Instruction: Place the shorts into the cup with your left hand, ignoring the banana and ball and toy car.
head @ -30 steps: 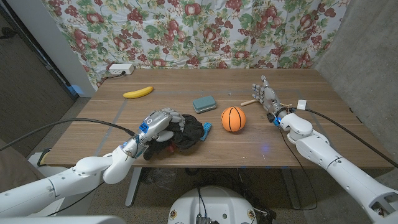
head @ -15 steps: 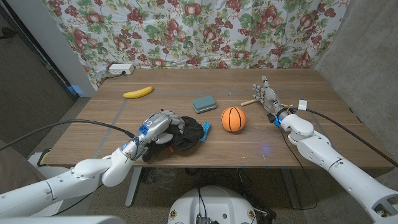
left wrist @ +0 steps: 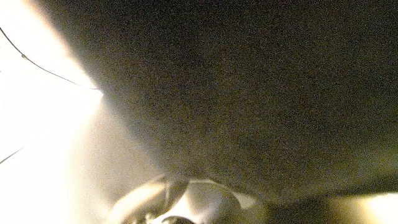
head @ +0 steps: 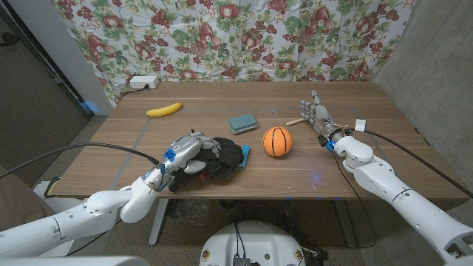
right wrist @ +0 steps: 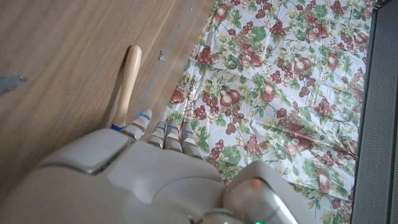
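Black shorts [head: 220, 159] lay gripped under the left hand [head: 189, 149] beside an orange ball [head: 277, 141]; right hand [head: 315, 114] stood empty, fingers straight, above the table [head: 295, 174]

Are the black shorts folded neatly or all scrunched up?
Scrunched up. The shorts lie in a lumpy dark heap on the table, with the left hand pressing on them.
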`<state>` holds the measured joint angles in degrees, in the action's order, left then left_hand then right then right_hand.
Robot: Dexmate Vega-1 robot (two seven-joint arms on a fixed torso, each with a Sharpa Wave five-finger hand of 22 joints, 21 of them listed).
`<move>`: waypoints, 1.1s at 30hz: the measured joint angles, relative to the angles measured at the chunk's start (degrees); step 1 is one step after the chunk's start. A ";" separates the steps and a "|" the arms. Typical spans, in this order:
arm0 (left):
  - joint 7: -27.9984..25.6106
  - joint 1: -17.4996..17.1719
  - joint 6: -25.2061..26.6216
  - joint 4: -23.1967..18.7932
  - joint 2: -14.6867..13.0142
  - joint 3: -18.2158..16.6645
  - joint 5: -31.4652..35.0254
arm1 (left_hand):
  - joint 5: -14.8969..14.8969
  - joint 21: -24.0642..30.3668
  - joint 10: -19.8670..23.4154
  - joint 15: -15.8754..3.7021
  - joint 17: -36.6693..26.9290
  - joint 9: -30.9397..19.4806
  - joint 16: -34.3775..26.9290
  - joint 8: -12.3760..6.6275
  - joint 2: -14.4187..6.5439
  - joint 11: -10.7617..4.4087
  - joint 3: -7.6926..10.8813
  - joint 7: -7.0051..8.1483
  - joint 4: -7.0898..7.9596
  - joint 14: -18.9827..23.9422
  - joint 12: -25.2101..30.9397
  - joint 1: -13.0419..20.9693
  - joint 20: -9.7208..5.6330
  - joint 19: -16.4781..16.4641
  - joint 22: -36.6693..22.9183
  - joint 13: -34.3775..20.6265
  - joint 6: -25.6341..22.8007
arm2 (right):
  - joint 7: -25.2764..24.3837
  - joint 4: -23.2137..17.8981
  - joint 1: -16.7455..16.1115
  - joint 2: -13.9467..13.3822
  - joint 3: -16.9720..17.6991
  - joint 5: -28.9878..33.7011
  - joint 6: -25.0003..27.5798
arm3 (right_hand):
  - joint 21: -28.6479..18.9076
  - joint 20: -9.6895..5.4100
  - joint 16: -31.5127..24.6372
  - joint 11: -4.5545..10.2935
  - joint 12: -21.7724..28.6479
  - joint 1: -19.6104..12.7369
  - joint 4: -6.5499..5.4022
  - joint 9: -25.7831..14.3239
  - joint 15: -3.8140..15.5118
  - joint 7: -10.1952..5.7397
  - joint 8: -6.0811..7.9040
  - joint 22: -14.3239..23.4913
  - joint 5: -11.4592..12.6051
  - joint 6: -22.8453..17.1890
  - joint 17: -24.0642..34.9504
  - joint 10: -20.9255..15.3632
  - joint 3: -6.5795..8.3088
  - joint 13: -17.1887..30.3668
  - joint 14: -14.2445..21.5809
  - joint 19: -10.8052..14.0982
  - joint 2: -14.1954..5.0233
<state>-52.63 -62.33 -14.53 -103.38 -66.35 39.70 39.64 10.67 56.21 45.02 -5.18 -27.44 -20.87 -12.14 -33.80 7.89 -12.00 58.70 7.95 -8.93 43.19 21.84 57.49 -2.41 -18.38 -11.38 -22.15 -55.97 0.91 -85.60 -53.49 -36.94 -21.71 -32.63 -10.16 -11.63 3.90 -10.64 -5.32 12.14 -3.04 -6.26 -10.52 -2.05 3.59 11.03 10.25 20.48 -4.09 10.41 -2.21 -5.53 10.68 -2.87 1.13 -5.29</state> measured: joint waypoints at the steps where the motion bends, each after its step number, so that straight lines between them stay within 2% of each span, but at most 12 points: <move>1: -0.06 -0.06 0.21 0.01 0.00 -0.05 -0.07 | 0.33 -0.72 -0.78 0.35 1.49 0.68 0.60 0.63 1.07 0.06 0.94 0.50 -0.17 -1.22 -1.27 -2.64 0.06 0.27 0.65 0.95 0.53 | 0.00 0.00 0.03 0.00 0.00 0.01 0.03 | 0.00 0.00 0.00 0.00 0.00 0.00 0.00 0.00 0.00 0.00 0.00 0.00 0.00 0.00 0.00 0.00 0.00 0.00 0.00 0.00 0.00; 3: -0.18 -0.11 0.25 0.02 0.00 -0.08 -0.09 | 0.79 -2.21 -1.61 0.88 3.44 1.65 0.95 1.48 2.52 0.02 1.47 1.20 -0.56 -2.93 -2.45 -7.77 0.05 0.31 1.20 1.80 1.57 | 0.00 0.00 0.15 0.00 -0.04 0.03 0.07 | 0.00 0.00 0.00 0.00 0.00 0.00 0.00 0.00 0.00 0.00 0.00 0.00 0.00 0.00 0.00 0.00 0.00 0.00 0.00 0.00 0.00; 6: -0.49 -0.20 0.27 0.12 -0.02 -0.16 -0.14 | 1.51 -4.42 -3.00 1.39 5.26 2.59 0.97 2.57 3.44 0.06 1.51 1.57 -0.65 -4.92 -3.36 -13.96 0.13 1.04 1.52 2.20 3.46 | 0.02 0.15 0.48 0.10 -0.18 0.12 0.20 | 0.00 0.00 0.00 0.00 0.00 0.00 0.00 0.00 0.00 0.00 0.00 0.00 0.00 0.00 0.00 0.00 0.00 0.00 0.00 0.00 0.00; 8: -0.49 -0.23 0.27 0.19 -0.02 -0.20 -0.14 | 2.14 -6.13 -4.41 1.51 6.30 3.25 1.33 3.50 3.74 0.08 0.70 1.99 -1.40 -6.14 -4.04 -17.66 0.07 1.15 1.52 2.56 5.10 | 0.06 0.15 0.48 0.10 -0.18 0.17 0.34 | 0.00 0.00 0.00 0.00 0.00 0.00 0.00 0.00 0.00 0.00 0.00 0.00 0.00 0.00 0.00 0.00 0.00 0.00 0.00 0.00 0.00; 10: -0.91 -0.25 0.25 0.32 -0.02 -0.23 -0.22 | 3.00 -7.93 -5.52 1.68 7.43 4.21 1.33 4.65 3.87 0.05 -0.94 2.37 -1.41 -7.54 -4.87 -21.96 0.08 1.15 1.53 3.30 6.95 | 0.12 0.36 0.75 0.19 -0.33 0.23 0.41 | 0.00 0.00 0.00 0.00 0.00 0.00 0.00 0.00 0.00 0.00 0.00 0.00 0.00 0.00 0.00 0.00 0.00 0.00 0.00 0.00 0.00; 13: -0.99 -0.26 0.17 0.50 -0.02 -0.27 -0.28 | 3.93 -9.59 -6.15 1.86 8.38 5.14 1.34 5.77 3.99 0.05 -2.46 2.87 -1.40 -8.12 -5.34 -25.54 0.08 1.15 1.52 4.01 8.48 | 0.16 0.52 0.98 0.25 -0.43 0.29 0.53 | 0.00 0.00 0.00 0.00 0.00 0.00 0.00 0.00 0.00 0.00 0.00 0.00 0.00 0.00 0.00 0.00 0.00 0.00 0.00 0.00 0.00; 19: -1.36 -0.15 -0.46 1.02 0.25 -0.38 -0.77 | 5.58 -12.10 -7.56 1.92 9.63 6.57 1.44 7.55 4.08 0.03 -5.11 3.73 -1.31 -9.52 -6.42 -30.58 0.08 1.15 1.52 4.99 10.86 | 0.25 0.83 1.41 0.41 -0.61 0.40 0.82 | 0.00 0.00 0.00 0.00 0.00 0.00 0.00 0.00 0.00 0.00 0.00 0.00 0.00 0.00 0.00 0.00 0.00 0.00 0.00 0.00 0.00; 23: -1.36 0.09 -0.46 1.47 0.47 -0.41 -0.77 | 6.75 -13.77 -8.71 2.11 10.36 7.25 1.44 8.20 4.06 0.12 -7.27 3.53 -1.35 -10.55 -6.86 -33.73 0.15 1.22 1.52 5.26 11.06 | 0.29 0.83 1.41 0.41 -0.61 0.45 0.91 | 0.00 0.00 0.00 0.00 0.00 0.00 0.00 0.00 0.00 0.00 0.00 0.00 0.00 0.00 0.00 0.00 0.00 0.00 0.00 0.00 0.00; 29: -1.36 0.55 -0.46 2.20 0.92 -0.46 -0.77 | 7.83 -15.53 -9.51 2.32 10.97 7.86 1.44 8.63 3.73 0.11 -8.46 3.40 -1.42 -11.97 -7.04 -35.78 0.17 1.24 1.51 5.40 11.81 | 0.34 0.83 1.41 0.41 -0.61 0.55 1.17 | 0.00 0.00 0.00 0.00 0.00 0.00 0.25 0.00 0.00 0.00 0.00 0.00 0.00 0.00 0.00 0.00 0.25 0.00 0.00 0.00 0.00; 30: -2.00 0.62 -2.47 2.34 0.99 -0.49 -1.55 | 7.83 -15.61 -9.71 2.32 10.97 7.86 1.44 8.86 3.73 -0.09 -8.63 3.51 -1.39 -11.97 -7.04 -35.78 0.18 1.24 1.51 5.40 12.10 | 0.36 1.33 2.05 0.66 -0.87 0.56 1.19 | 0.00 0.00 0.00 0.00 0.00 0.00 0.25 0.00 0.00 0.00 0.00 0.00 0.00 0.00 0.00 0.00 0.25 0.00 0.00 0.00 0.00; 33: -2.08 0.83 -2.88 2.67 1.12 -0.56 -1.68 | 8.20 -15.81 -9.80 2.29 11.21 7.86 1.43 9.07 3.73 -0.19 -8.86 3.62 -1.50 -12.01 -7.04 -35.78 0.18 1.24 1.51 5.45 12.21 | 0.41 1.53 2.24 0.77 -0.95 0.59 1.25 | 0.00 0.00 0.00 0.00 0.00 0.00 0.25 0.00 0.00 0.00 0.00 0.00 0.00 0.00 0.00 0.00 0.25 0.00 0.00 0.00 0.00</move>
<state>-54.70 -61.49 -17.42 -100.71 -65.23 39.14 37.96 18.87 40.40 35.21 -2.89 -16.24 -13.01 -10.71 -24.73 11.62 -12.19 49.83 11.57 -10.43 31.18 14.80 21.72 -2.24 -17.14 -9.86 -16.69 -43.76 1.32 -84.07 -51.25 -36.18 -22.66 -32.04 -8.91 -11.63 3.90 -10.65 -5.32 12.14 -3.04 -6.01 -10.52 -2.05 3.59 11.03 10.25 20.48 -4.09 10.41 -2.21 -5.28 10.68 -2.86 1.13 -5.29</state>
